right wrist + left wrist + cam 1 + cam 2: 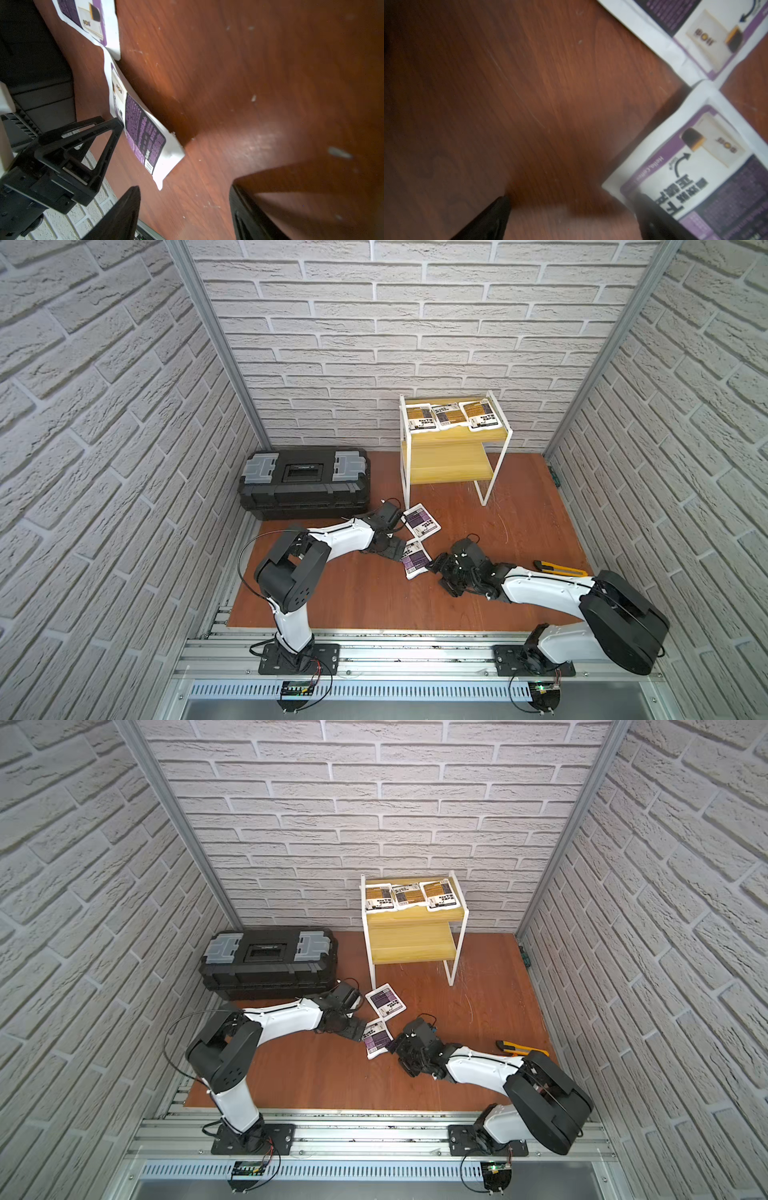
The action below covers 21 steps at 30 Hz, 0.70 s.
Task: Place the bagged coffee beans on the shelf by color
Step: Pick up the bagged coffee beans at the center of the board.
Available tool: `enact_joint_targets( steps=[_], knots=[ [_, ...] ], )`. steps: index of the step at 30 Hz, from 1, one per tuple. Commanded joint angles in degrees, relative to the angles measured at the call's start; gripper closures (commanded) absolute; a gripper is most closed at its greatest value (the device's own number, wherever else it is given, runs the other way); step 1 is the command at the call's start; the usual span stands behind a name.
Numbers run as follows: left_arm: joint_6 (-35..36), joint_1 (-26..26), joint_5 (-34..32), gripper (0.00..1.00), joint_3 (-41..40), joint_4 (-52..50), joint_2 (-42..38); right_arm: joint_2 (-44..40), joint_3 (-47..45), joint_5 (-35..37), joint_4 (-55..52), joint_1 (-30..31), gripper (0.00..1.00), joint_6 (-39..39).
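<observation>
Orange-brown pouches (pixel 446 414) fill the top board of the shelf (pixel 451 466), all three side by side. Its lower board is bare, presumably kept for the other colour. Both purple bags lie on the desk (pixel 519 531) in front of the shelf. The far purple pouch (pixel 420 521) lies flat, and the near purple pouch (pixel 415 559) sits just beside it, closer to the arms, their corners almost touching.

Both arms point at the near one. The left tool (pixel 573 199) is open, with bare wood between its fingers, and one finger (pixel 115 124) meets the pouch's edge on the side toward the black toolbox (pixel 303 485). In the right wrist view the opposite side of the pouch appears raised off the wood, throwing a dark shadow. My reading is that the left finger is pinning or tipping the flat bag so that it offers an edge to grab; whether it presses or merely touches, I cannot tell.

The right tool (pixel 185 187) is also open and empty, its fingers spread just short of the lifted corner — placed, it seems, to close over it. That grab probably needs one finger to slip under the film and one over it, and a thin, slick bag could skid away instead. A yellow utility knife (pixel 559 569) lies apart beside the right arm and plays no part.
</observation>
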Motion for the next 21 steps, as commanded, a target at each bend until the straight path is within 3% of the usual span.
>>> enact_joint_targets(
  steps=[1, 12, 21],
  knots=[
    [-0.63, -0.44, 0.25, 0.02, -2.58, -0.66, 0.14, 2.83, -0.03, 0.08, 2.66, 0.7, 0.28, 0.4],
    [-0.88, -0.63, 1.32, 0.02, -3.77, 0.27, 0.58, 7.78, 2.65, -3.06, 4.13, 0.03, 0.28, 0.2],
    [-0.75, -0.65, 1.67, 0.02, -3.93, 0.28, 0.45, 9.65, 4.61, -4.68, -2.33, -3.11, 0.28, -7.33]
  ],
)
